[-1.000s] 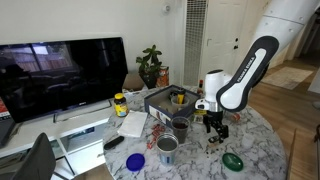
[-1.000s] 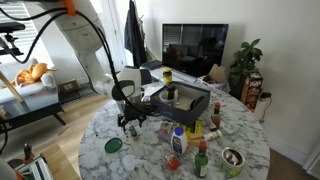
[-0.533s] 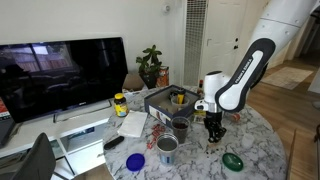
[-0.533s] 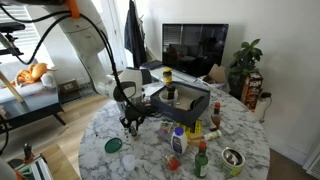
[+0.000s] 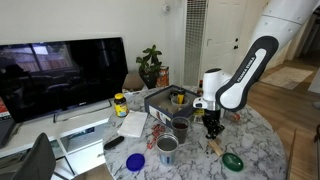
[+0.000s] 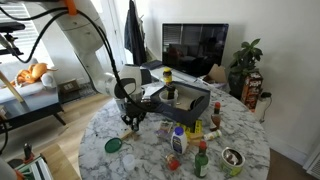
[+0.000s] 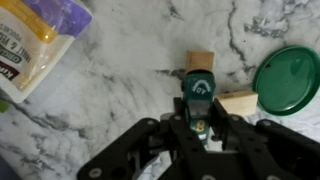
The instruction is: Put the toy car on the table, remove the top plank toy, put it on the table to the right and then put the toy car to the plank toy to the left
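Observation:
In the wrist view my gripper (image 7: 197, 112) is shut on the green toy car (image 7: 198, 90), which pokes out ahead of the jaws. Under and beyond the car lie two pale wooden plank toys, one (image 7: 200, 60) straight ahead and one (image 7: 238, 101) just to its right, both on the marble table (image 7: 110, 90). In both exterior views the gripper (image 5: 212, 128) (image 6: 131, 122) points down, close over the table (image 5: 265, 150) (image 6: 150, 155). A plank toy (image 5: 213, 147) shows just below it. The car is too small to make out there.
A round green lid (image 7: 290, 80) (image 5: 232, 160) (image 6: 113, 145) lies close beside the planks. A purple-topped bag (image 7: 35, 45) is at the wrist view's upper left. A black tray (image 5: 170, 100) (image 6: 185, 100), cups (image 5: 167, 148), a blue lid (image 5: 135, 160) and bottles (image 6: 178, 140) crowd the table's middle.
The jaws have gone from wide open to shut on the toy car. The gripper has shifted slightly over the planks.

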You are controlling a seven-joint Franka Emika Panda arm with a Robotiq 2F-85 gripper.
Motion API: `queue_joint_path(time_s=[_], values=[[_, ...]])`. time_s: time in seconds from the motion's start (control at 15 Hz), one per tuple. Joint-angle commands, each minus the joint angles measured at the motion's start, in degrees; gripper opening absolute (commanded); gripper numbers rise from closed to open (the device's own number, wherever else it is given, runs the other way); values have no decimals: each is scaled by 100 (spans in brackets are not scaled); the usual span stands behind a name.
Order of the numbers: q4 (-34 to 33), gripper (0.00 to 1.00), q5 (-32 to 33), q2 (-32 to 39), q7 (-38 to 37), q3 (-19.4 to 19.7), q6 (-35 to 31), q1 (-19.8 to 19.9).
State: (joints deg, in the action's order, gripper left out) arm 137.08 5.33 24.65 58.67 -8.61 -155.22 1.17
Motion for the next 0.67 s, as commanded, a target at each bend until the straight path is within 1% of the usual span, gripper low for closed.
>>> queue_joint_path(time_s=[0.0, 0.2, 0.33, 0.4, 0.6], values=[[93, 7, 361, -285, -345, 152, -9, -82], [-121, 7, 463, -136, -559, 316, -102, -49], [-372, 7, 404, 96, -673, 387, -170, 33], [-481, 7, 438, 191, -839, 479, -212, 0], [-865, 7, 459, 565, -1105, 582, -219, 1]])
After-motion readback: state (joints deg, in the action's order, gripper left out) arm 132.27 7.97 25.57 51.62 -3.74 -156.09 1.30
